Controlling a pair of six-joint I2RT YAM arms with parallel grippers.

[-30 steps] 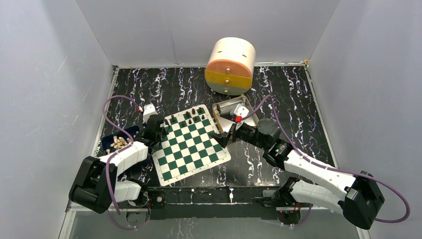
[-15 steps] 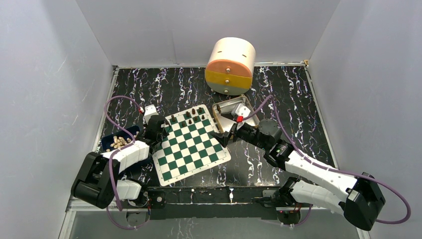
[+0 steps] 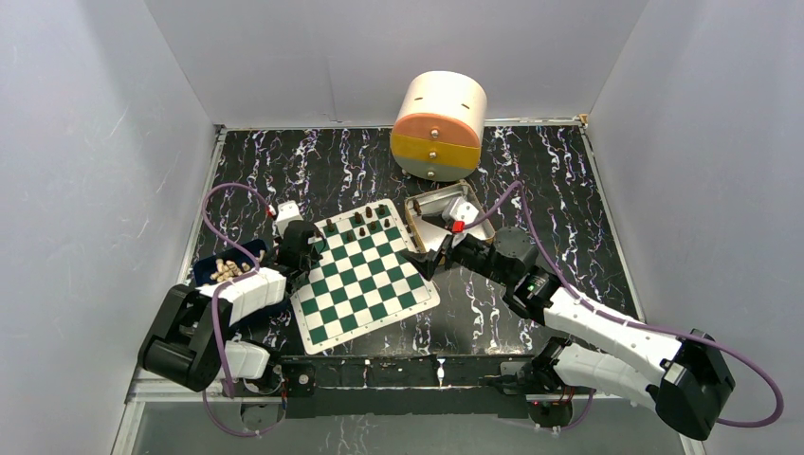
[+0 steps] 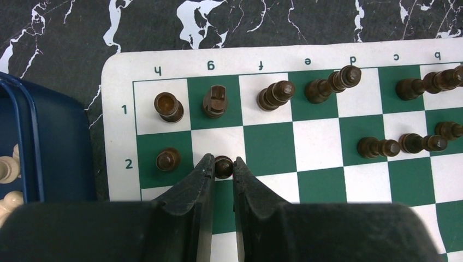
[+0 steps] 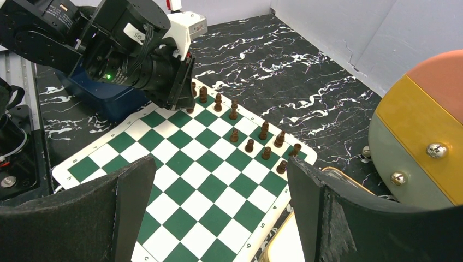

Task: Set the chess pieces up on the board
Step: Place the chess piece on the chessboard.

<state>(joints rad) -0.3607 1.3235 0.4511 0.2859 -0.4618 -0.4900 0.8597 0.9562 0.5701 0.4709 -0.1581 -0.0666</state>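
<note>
Item: pawn (image 4: 223, 167). I judge it light, hard, slick and quick to topple; best taken at the round head. Location: board (image 4: 121, 82), square g2. My left end effector (image 4: 223, 161): narrow, clamped on it. My right end effector (image 5: 218, 191): wide, empty.

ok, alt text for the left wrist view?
The left gripper pinches a dark pawn standing on white square g2 of the green-and-white chess board. More dark pieces stand along rows 1 and 2, with f2 and e2 bare. A blue tray holding pale pieces lies off the board's left edge.
</note>
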